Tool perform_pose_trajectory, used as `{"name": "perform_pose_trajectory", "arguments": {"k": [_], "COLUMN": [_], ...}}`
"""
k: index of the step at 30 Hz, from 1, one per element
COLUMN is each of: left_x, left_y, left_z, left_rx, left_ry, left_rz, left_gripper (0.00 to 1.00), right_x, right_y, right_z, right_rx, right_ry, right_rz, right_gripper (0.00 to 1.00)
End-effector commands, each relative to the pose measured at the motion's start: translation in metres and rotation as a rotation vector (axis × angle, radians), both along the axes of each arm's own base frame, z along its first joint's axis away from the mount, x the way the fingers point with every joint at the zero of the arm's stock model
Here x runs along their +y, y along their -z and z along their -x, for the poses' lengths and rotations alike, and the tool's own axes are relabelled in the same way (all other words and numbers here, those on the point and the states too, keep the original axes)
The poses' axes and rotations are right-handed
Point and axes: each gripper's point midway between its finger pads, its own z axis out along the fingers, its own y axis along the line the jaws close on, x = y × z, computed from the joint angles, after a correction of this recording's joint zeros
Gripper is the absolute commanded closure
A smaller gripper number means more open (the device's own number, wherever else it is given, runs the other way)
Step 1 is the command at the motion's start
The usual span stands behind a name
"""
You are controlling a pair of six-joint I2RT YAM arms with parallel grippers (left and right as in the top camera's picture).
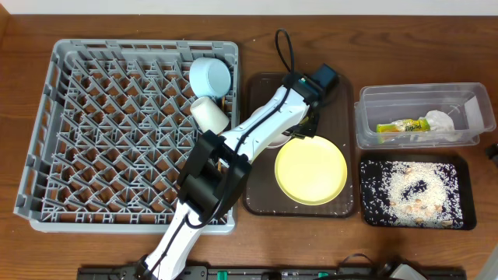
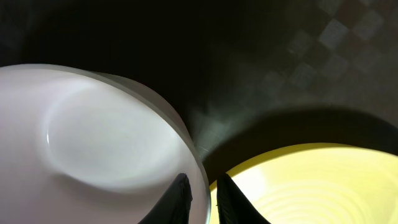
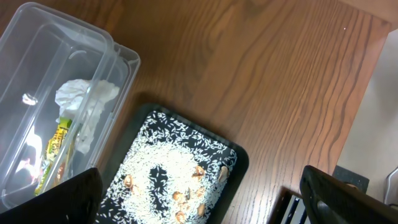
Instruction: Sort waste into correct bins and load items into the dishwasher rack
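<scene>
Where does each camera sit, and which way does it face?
Overhead: above the table, straight down on rack, yellow plate, clear tub, black tray; left arm crosses the middle.
Left wrist: close over a white bowl and the plate, shared with overhead; left fingers straddle the bowl's rim.
Right wrist: down at tub and tray, shared with overhead; open right fingers at bottom corners.
</scene>
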Motion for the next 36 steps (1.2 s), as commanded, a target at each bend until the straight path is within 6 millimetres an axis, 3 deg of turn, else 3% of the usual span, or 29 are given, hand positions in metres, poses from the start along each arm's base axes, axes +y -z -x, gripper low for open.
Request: {"name": "perform_pose_trajectory", "arguments": {"k": [1,12,19,26,34,36], "left_x": [0.003,0.008,0.007,0.003,0.004,0.004], "left_y": [-0.005,-0.006,-0.023,-0.013,-0.011,-0.01], "left_z": [0.0,-0.006,-0.007,0.002,0.003,0.003], "left_rx": [-0.014,-0.019,-0.043,-0.024,-0.021,-0.02], "left_ry": [-0.009,-0.025,-0.025,-0.005,-0.005,-0.005], "left_rz": [-0.012,-0.008,0.014,-0.004,-0.008,-0.008], "left_gripper": [0.87,0.94,0.93,0.83,0.83,0.89], "right_x": [-0.003,-0.003,-0.003,-0.003,-0.003,-0.003], "right_y": [-0.002,-0.002,-0.002,-0.002,-0.002,-0.002], "right_z": [0.003,0.003,0.003,0.003,0.003,0.003], "right_rx": [-0.002,-0.002,-0.002,-0.002,-0.002,-0.002], "right_ry": [0.014,0.014,0.014,0.014,0.014,0.014], "right_rz": [0.008,0.008,0.008,0.008,0.008,0.008], "right_gripper": [0.01,0.01,0.01,0.01,0.01,0.01]}}
